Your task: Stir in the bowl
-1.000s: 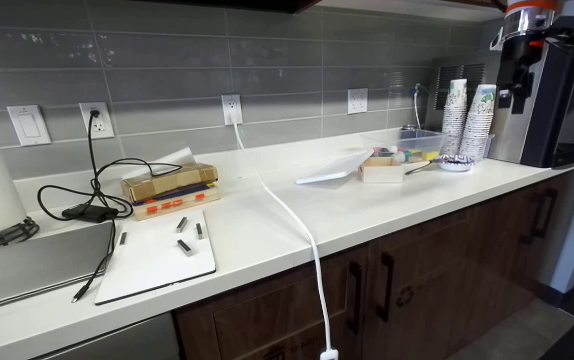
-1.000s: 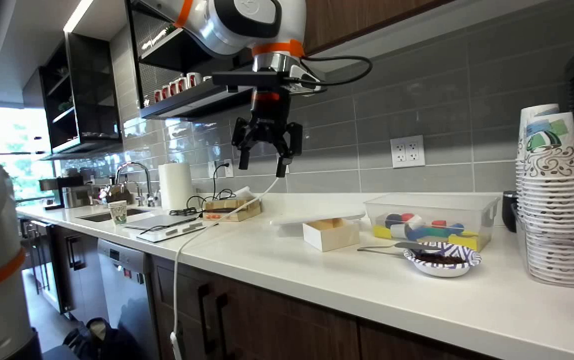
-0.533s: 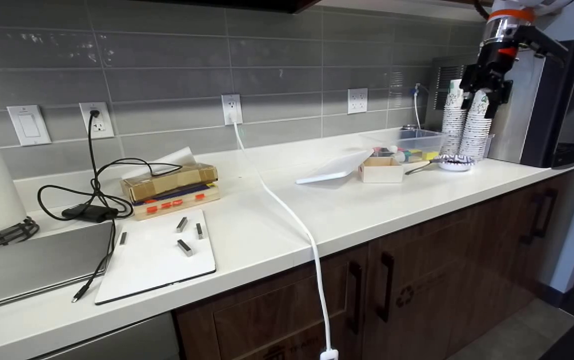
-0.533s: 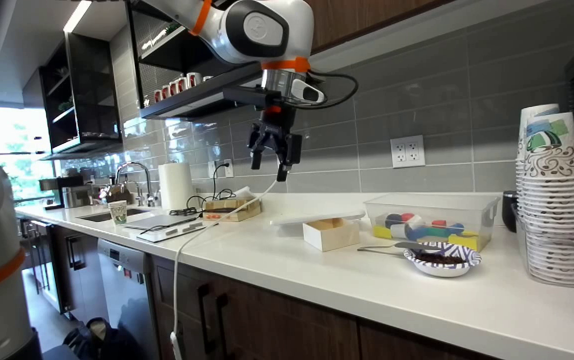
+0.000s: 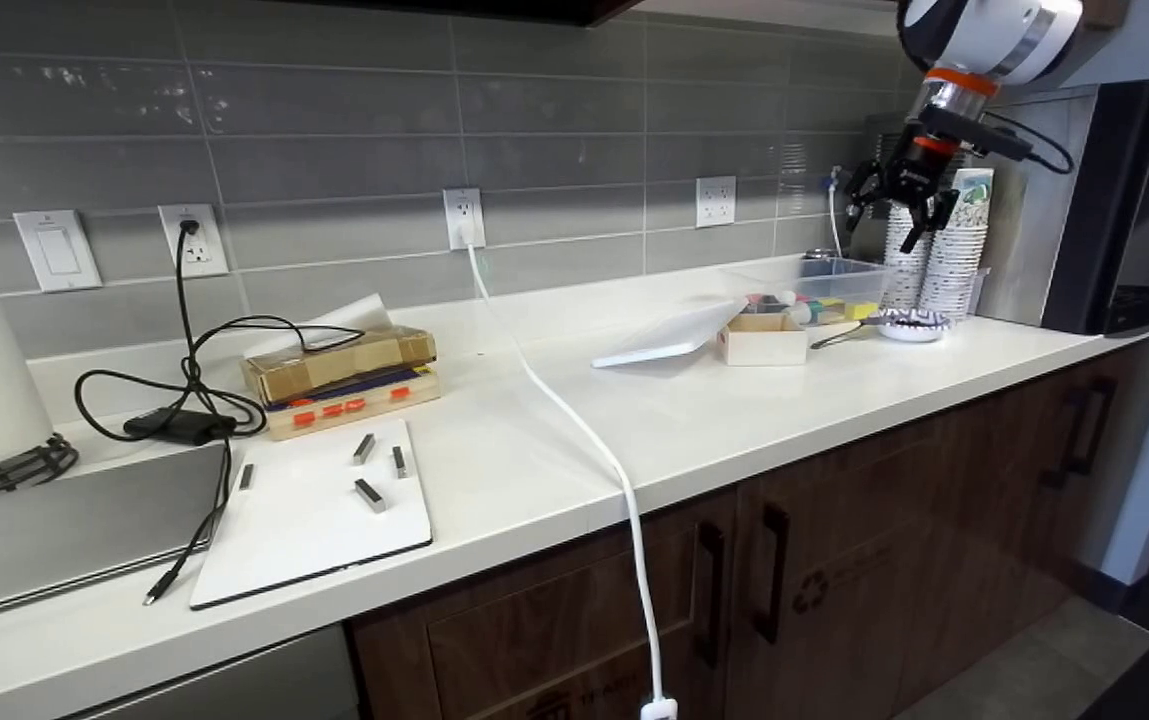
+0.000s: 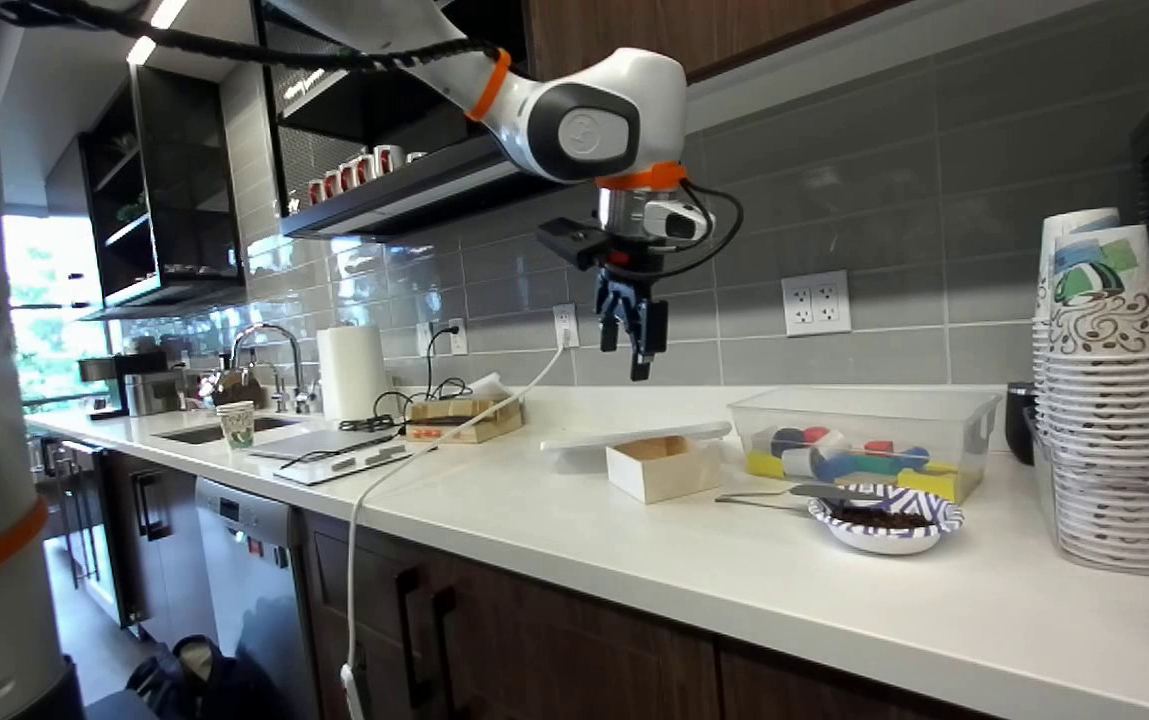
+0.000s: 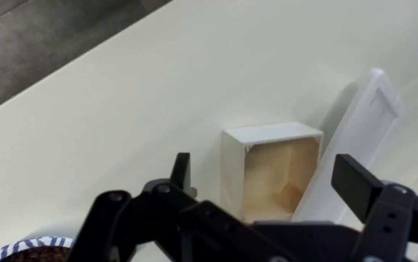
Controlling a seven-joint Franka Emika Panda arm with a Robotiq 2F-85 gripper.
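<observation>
The bowl is white with a blue pattern and holds dark brown grains. It stands on the counter in both exterior views, and part of its rim shows in the wrist view. A thin grey utensil rests on the bowl's rim, its handle reaching onto the counter toward the small tan box. My gripper is open and empty, well above the counter. In the wrist view the fingers of the gripper stand wide apart with the box below them.
The small open tan box stands beside the utensil's handle, with a white lid behind it. A clear bin of coloured things stands behind the bowl. Tall stacks of cups stand near the bowl. A white cable crosses the counter.
My gripper has come lower and turned. In the exterior views it has shifted toward the space above the box and bin. It stays open. The bowl and utensil have not moved.
</observation>
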